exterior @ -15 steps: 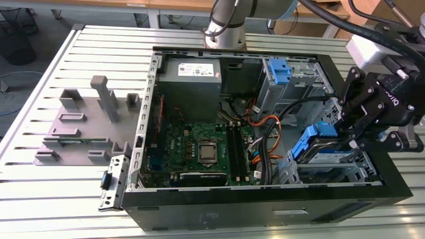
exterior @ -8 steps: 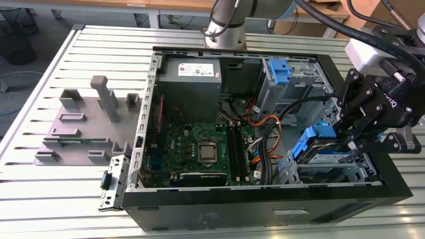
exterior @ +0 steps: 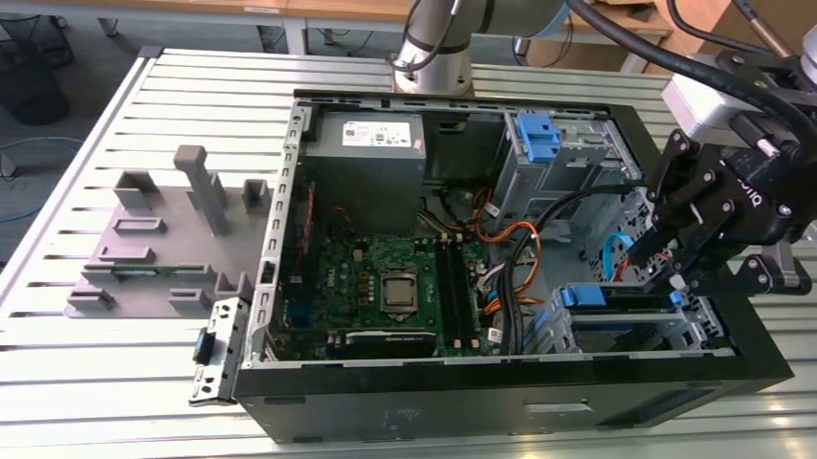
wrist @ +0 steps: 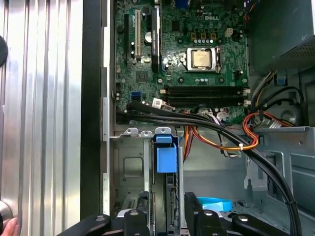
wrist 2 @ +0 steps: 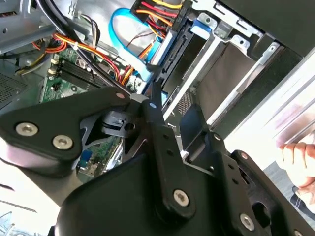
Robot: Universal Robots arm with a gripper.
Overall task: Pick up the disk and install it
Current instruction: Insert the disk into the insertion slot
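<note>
Directly beneath my end effector [exterior: 674, 256] sits the disk [wrist: 166, 158], edge-on in its bay, long axis running down; fingers straddle it, not yet clenched on it.

We see our hand [exterior: 673, 273] hanging over the drive cage [exterior: 638, 320] at the open case's [exterior: 511, 378] corner, with the disk [wrist: 165, 160] standing edgewise in a slot. Orange and black cables [wrist: 221, 140] cross the gap beside the cage, crowding that approach. Above the motherboard [exterior: 383, 292] the way is open. A person's fingers [wrist 2: 300, 157] lie just outside the case wall.
</note>
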